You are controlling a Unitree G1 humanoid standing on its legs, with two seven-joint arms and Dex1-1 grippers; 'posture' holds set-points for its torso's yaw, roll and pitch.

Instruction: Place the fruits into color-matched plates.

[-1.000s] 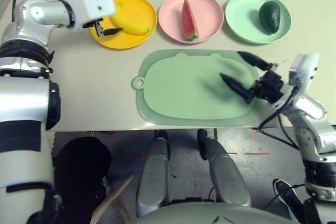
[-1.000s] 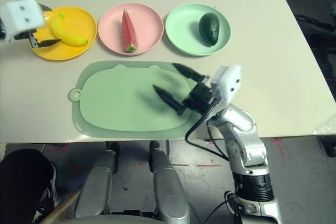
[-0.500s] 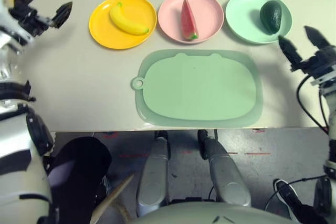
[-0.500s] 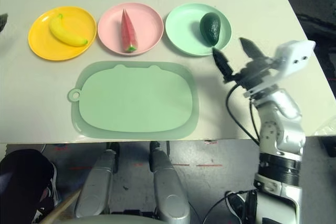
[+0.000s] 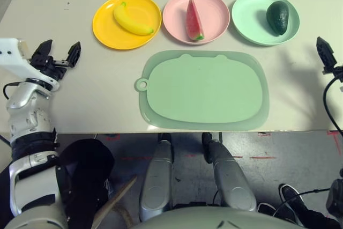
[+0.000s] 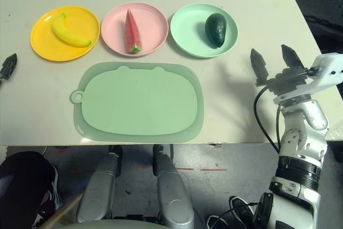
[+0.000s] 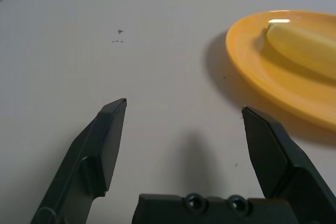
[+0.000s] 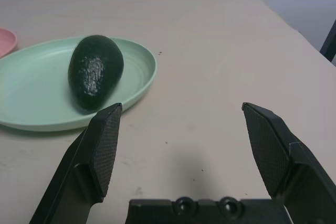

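My head's two eyes look down across the table (image 5: pixel 300 105), facing the three plates' side. My wrist views skim it closely.

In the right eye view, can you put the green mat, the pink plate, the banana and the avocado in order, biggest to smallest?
1. Green mat
2. Pink plate
3. Banana and avocado: too alike to rank; one is longer, the other fatter.

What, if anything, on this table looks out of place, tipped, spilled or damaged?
Nothing stands out. The banana lies in the yellow plate, the watermelon wedge in the pink plate and the avocado in the mint plate. The plates sit flat, and the green mat has nothing on it.
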